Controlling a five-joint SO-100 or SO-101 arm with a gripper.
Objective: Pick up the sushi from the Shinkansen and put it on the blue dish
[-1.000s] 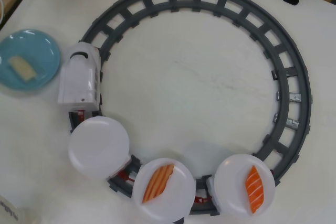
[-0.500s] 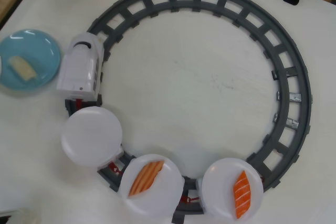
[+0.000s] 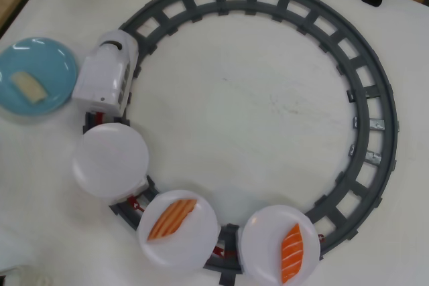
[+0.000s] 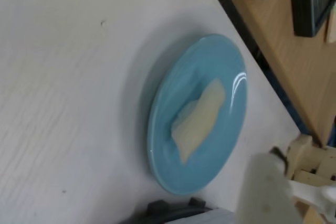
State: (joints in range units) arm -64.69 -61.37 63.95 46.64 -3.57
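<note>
Already the sushi [image 3: 28, 87] lies on the blue dish [image 3: 50, 58], a little toward the left side of the dish in the overhead view, and nothing touches it. In the wrist view the same pale block [image 4: 198, 118] rests flat near the middle of the dish [image 4: 173, 182]. The Shinkansen [image 3: 107, 75] stands on the grey track [image 3: 362, 85] just beside the dish, and the first white plate [image 3: 110, 159] behind it is empty, while the two next plates carry salmon pieces [image 3: 173, 218]. I judge that the placing step is finished and only the retreat of the arm is left. Only the tips of the gripper are seen at the top left edge of the overhead view; in the wrist view a blurred pale shape at the lower right may be one finger [image 4: 265, 192], so I cannot tell whether the fingers are apart or together. The next move, I think, calls for lifting away without brushing the dish rim or the train nose, since both are close.
</note>
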